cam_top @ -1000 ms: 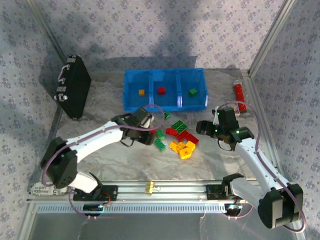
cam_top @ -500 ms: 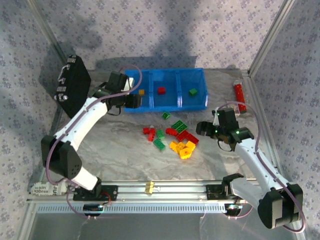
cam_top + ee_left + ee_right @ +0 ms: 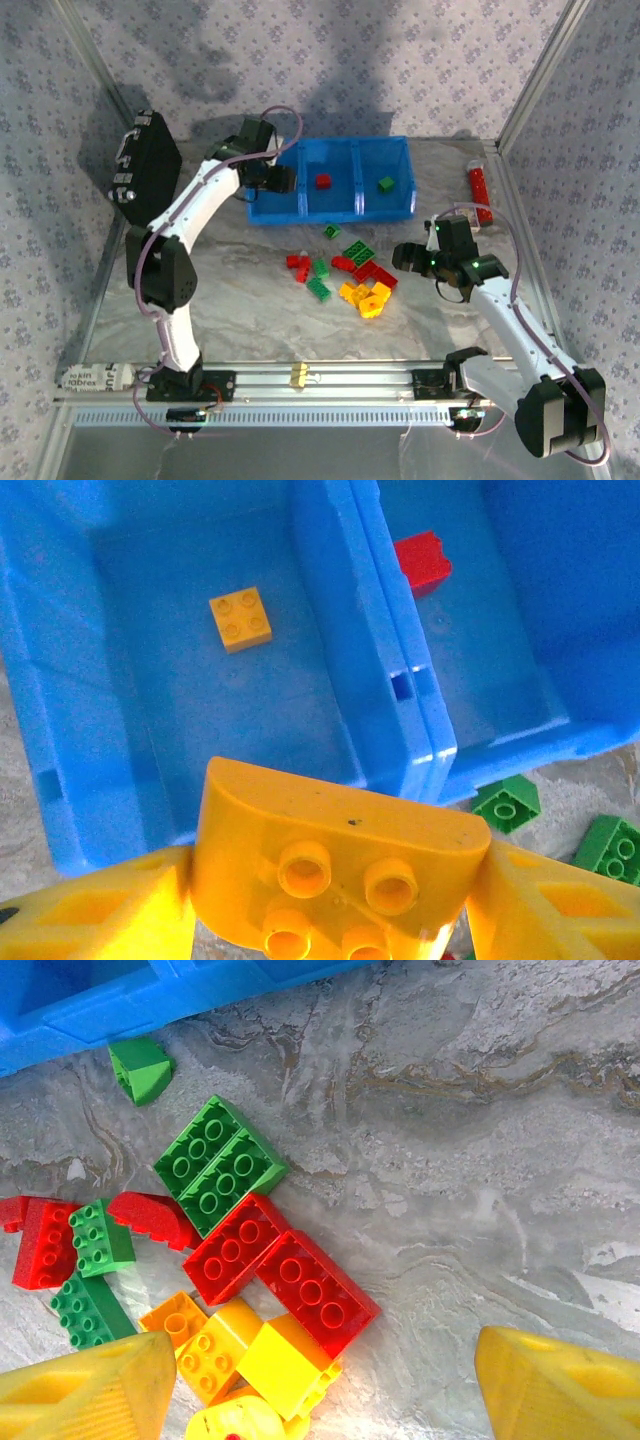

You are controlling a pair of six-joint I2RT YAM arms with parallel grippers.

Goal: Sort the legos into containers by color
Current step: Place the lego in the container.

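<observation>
**Left hand pinches an orange brick over the tray; right hand is spread by the pile**

From above, a black case [image 3: 148, 185] stands at the far left, and my left hand [image 3: 278, 180] is stretched over the left end of the blue tray [image 3: 330, 214]. My left wrist camera gives what the top camera leaves unclear. This hand pinches a rounded orange brick [image 3: 340, 850], studs toward the lens, with one finger [image 3: 90, 910] at each end. Below it is the left compartment [image 3: 190, 710], where a small yellow brick [image 3: 241, 619] lies flat. A red brick [image 3: 422, 562] lies in the middle compartment. From above, a green brick [image 3: 386, 184] lies in the right one.

On the surface [image 3: 240, 300] near the tray is the pile of bricks [image 3: 350, 275]. My right wrist camera separates them: red, green and yellow, many touching. My right hand [image 3: 412, 256] hangs just right of the pile, its fingers [image 3: 555, 1385] spread and gripping nothing. At the far right lies a red tube [image 3: 480, 192].
</observation>
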